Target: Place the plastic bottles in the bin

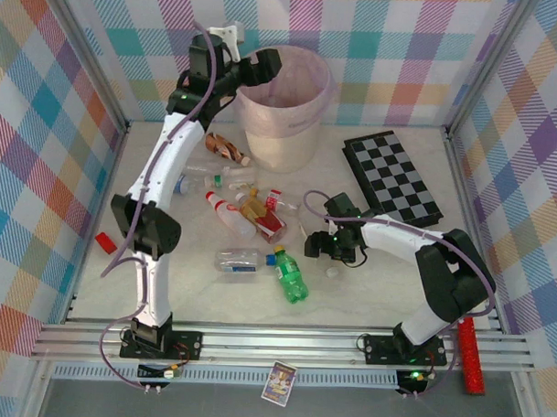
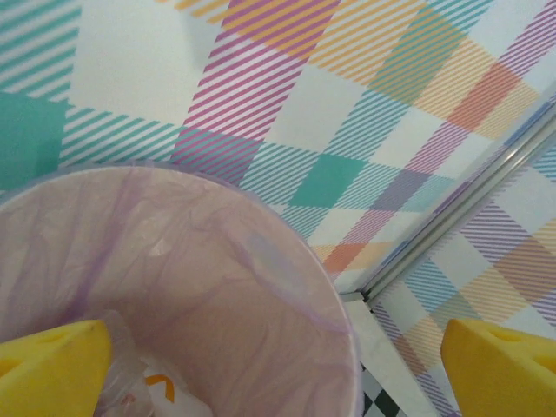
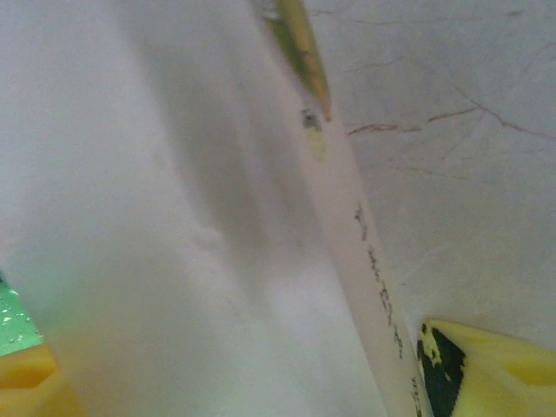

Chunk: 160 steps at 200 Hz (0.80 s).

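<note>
Right gripper (image 3: 259, 373) was low on the table (image 1: 376, 299), at the right edge of the loose bottles (image 1: 246, 212). Its jaws straddled a pale bottle (image 3: 200, 261), one yellow pad on each side. The body was blurred and very close. Its long axis ran from upper centre to lower right in the right wrist view, so roughly across the line between the pads, which suits a pinch on the narrow width. Jaws were part-way apart around it; couldn't tell whether they were clamped or only bracketing it.

The green bottle (image 1: 291, 277) lay just beside that gripper on its left, and a clear bottle (image 1: 238, 259) lay further left.

Left gripper (image 2: 276, 369) hung over the bin (image 1: 285, 140) at the far side, jaws wide apart with nothing between them, pink liner below.

The right arm was the nearer one to the table bottles. The bin lay far and to the left of the right gripper, so its carry would probably go up and diagonally across the pile.
</note>
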{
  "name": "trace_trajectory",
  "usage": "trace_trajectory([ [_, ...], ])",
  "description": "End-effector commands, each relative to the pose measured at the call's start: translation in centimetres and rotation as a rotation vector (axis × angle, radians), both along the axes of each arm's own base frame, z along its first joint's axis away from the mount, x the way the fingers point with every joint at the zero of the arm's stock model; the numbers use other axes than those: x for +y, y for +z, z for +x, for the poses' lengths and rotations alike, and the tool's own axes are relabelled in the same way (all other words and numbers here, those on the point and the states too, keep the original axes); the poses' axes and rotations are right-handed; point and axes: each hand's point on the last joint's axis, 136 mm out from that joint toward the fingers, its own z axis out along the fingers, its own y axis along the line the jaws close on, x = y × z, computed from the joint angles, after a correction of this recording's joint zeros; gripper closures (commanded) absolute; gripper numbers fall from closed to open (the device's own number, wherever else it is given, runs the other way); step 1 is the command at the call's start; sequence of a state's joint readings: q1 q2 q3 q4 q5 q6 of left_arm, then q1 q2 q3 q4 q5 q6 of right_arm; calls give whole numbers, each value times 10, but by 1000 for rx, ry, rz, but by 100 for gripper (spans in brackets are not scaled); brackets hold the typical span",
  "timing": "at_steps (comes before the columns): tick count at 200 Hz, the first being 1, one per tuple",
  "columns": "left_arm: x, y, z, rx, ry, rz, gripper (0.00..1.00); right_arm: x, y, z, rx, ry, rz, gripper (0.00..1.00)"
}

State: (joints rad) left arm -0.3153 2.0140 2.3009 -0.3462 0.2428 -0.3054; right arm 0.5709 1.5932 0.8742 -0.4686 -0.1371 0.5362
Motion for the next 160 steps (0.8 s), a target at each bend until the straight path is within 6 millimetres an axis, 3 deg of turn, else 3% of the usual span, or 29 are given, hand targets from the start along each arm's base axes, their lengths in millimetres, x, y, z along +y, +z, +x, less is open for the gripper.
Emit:
trace_trajectory([
  [1, 23, 6, -33, 10, 34, 66, 2, 0, 7, 3, -15, 13, -23, 25],
  [44, 66, -49, -93, 107, 119, 97, 2, -4, 21, 5, -37, 35, -47, 36],
  [79, 84, -112, -136, 254, 146, 130, 1, -10, 43, 3, -65, 53, -62, 40],
  [116, 102, -176, -167, 393, 195, 181, 0, -16, 85, 6, -124, 82, -65, 42],
  [160, 105, -238, -190, 531, 194, 181, 1, -22, 147, 20, -233, 101, -34, 45],
])
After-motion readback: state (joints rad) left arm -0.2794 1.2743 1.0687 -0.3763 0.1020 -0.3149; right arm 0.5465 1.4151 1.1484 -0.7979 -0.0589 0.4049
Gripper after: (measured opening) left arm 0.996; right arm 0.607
